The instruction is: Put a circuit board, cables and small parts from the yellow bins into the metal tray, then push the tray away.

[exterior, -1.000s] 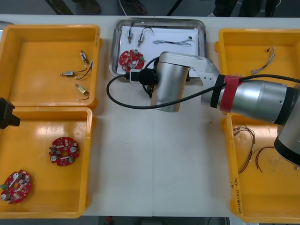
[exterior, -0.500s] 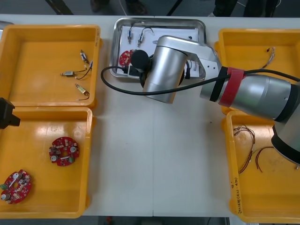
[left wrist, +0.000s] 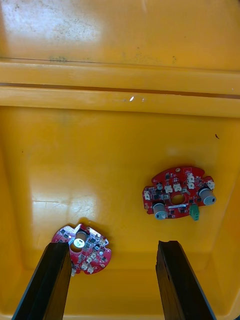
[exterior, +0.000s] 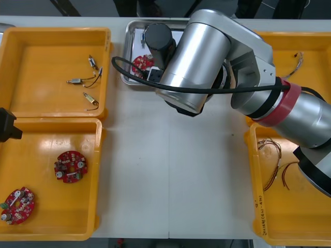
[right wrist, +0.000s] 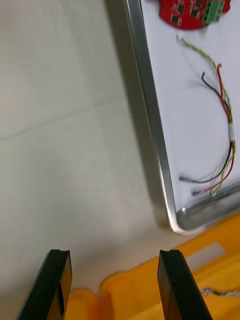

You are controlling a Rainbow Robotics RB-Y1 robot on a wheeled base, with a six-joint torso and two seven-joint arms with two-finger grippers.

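Spread and empty, the right gripper (right wrist: 114, 256) is now lifted higher beside the shiny metal tray (right wrist: 154, 125) at the table's far edge, where a round red circuit board (right wrist: 192, 11) and red-and-yellow cable (right wrist: 223, 107) are held, so pushing is judged next; the left gripper (left wrist: 112, 247) is parked spread over a yellow plastic bin (exterior: 54, 212).

The tray (exterior: 125, 62) sits at the far middle of the table (exterior: 170, 170), a circuit board (exterior: 140, 64) lying in its near left part. To its left, the far left bin (exterior: 31, 62) holds small metal parts (exterior: 78, 80) and the near left bin (exterior: 46, 217) two circuit boards (exterior: 71, 166). On the right, the far right bin (exterior: 313, 44) holds one cable (exterior: 296, 61) and the near right bin (exterior: 295, 217) several cables (exterior: 274, 170).
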